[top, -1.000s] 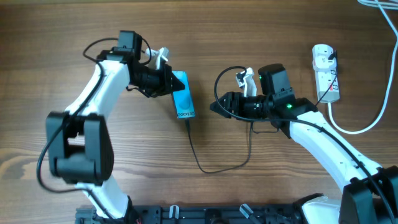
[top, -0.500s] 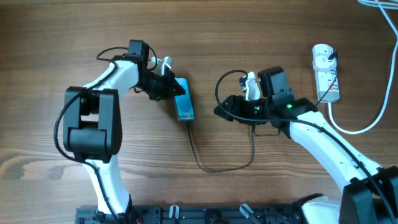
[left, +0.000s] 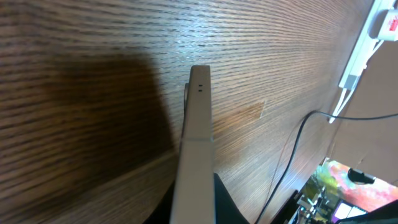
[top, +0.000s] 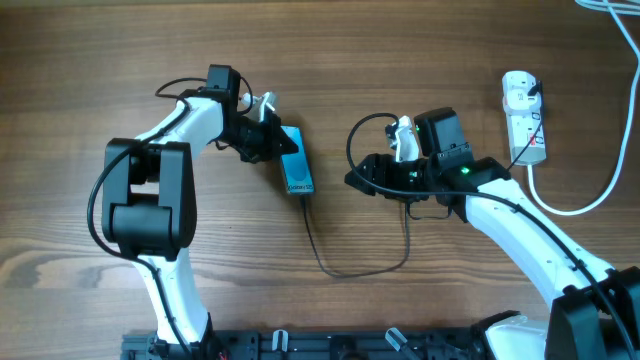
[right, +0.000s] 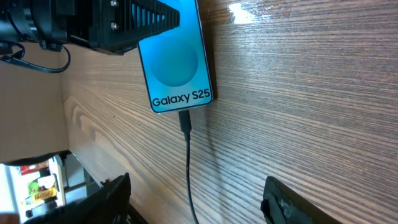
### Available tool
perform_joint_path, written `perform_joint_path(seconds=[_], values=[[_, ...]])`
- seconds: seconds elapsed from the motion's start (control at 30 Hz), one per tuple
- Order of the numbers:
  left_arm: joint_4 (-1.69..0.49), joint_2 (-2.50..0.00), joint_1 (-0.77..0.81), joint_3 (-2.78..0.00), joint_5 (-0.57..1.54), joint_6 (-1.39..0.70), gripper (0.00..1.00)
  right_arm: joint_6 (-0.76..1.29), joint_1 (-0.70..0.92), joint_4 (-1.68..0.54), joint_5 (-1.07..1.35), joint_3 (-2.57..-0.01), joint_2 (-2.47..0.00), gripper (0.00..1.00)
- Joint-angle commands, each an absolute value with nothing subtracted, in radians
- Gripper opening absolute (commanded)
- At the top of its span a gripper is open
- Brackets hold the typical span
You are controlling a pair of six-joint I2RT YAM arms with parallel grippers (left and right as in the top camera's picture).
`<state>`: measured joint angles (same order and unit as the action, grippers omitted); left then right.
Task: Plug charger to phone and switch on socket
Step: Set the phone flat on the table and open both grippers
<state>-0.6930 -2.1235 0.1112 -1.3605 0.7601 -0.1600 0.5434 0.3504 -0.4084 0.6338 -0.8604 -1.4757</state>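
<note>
One step looks done: the charger (right: 188,162) appears seated in the bottom edge of the phone (top: 296,165), which the left pincer (top: 274,140) grips by its opposite end. The right pincer (top: 356,177) gapes empty just right of it. Next it must reach the socket (top: 524,115), well apart to the right, and press its switch.

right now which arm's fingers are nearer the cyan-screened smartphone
Left. The left fingers are clamped on the upper end of the cyan-screened flat smartphone; the right fingers stand open off to its right, apart from it.
</note>
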Motion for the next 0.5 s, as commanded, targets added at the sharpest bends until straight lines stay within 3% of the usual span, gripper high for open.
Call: perform_joint_path(seconds=[0.0,0.47], values=[[-0.692,-2.173,0.116,-1.357,0.611,-0.146,0.04,0.523,0.350,-0.412,0.617,-0.876,-1.483,0.69],[-0.692,-2.179,0.121,-1.357,0.607,-0.146,0.12,0.523,0.350,-0.413,0.617,-0.876,-1.483,0.69]])
